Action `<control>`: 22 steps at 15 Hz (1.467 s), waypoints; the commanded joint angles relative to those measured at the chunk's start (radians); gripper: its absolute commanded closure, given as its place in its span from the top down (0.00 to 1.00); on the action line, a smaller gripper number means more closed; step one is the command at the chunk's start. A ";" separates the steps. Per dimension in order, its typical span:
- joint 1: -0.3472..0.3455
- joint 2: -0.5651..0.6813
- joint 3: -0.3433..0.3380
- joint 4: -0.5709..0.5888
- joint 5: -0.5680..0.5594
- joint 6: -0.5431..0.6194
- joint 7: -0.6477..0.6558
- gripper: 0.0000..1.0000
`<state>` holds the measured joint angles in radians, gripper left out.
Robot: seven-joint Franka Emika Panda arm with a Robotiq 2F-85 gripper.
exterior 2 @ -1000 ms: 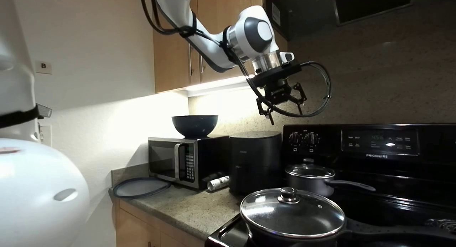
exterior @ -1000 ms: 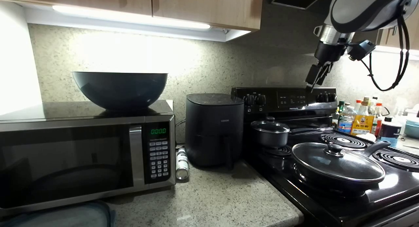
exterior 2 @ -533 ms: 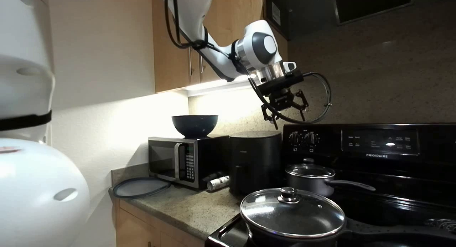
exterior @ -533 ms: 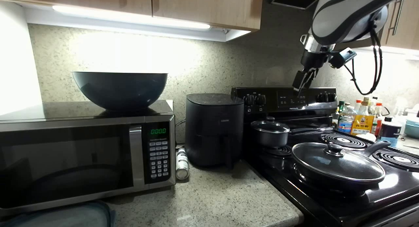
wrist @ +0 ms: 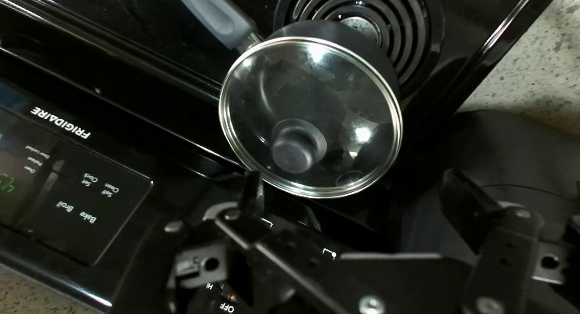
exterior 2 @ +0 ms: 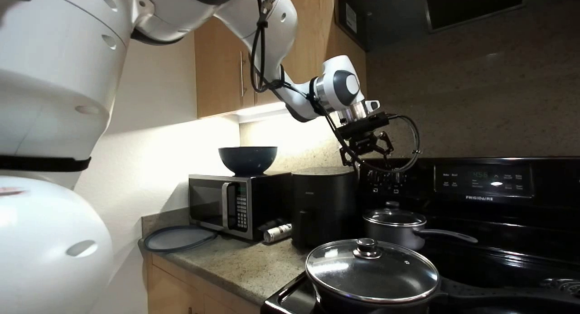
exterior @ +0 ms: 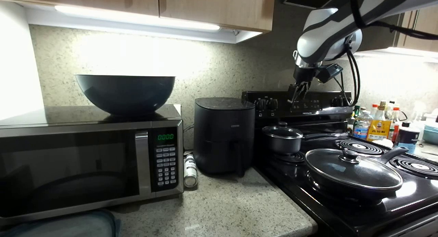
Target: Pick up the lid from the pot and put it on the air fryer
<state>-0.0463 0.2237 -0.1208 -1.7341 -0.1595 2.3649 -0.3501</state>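
Observation:
The lid (exterior: 291,131) is round glass with a shiny metal rim and a dark knob. It sits on the small dark grey pot (exterior: 283,145) on the back burner; lid (exterior 2: 398,218) and pot (exterior 2: 392,236) also show in an exterior view. The dark grey air fryer (exterior: 222,134) stands beside the stove and shows at the right of the wrist view (wrist: 512,146). My gripper (exterior: 294,99) is open and empty, above the pot near the stove's back panel. In the wrist view the gripper (wrist: 352,175) has its fingers wide apart, with the lid (wrist: 317,92) and knob (wrist: 293,152) ahead.
A wide black pan (exterior: 345,192) with a large glass lid stands at the stove's front. The stove's control panel (exterior 2: 485,180) rises behind the pot. A microwave (exterior: 75,168) bearing a dark bowl (exterior: 126,93), and a can (exterior: 190,172), are beside the air fryer. Bottles (exterior: 378,124) stand beyond the stove.
My gripper has moved down and, in an exterior view, leftward toward the pot and air fryer, staying open. The lid, pot and air fryer have not moved.

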 commanded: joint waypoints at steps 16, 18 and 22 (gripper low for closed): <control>-0.027 0.303 0.032 0.279 -0.017 -0.138 0.072 1.00; -0.032 0.276 0.044 0.235 -0.012 -0.111 0.052 1.00; -0.034 0.305 0.042 0.270 -0.013 -0.121 0.053 1.00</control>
<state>-0.0652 0.5287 -0.0966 -1.4668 -0.1610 2.2481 -0.3021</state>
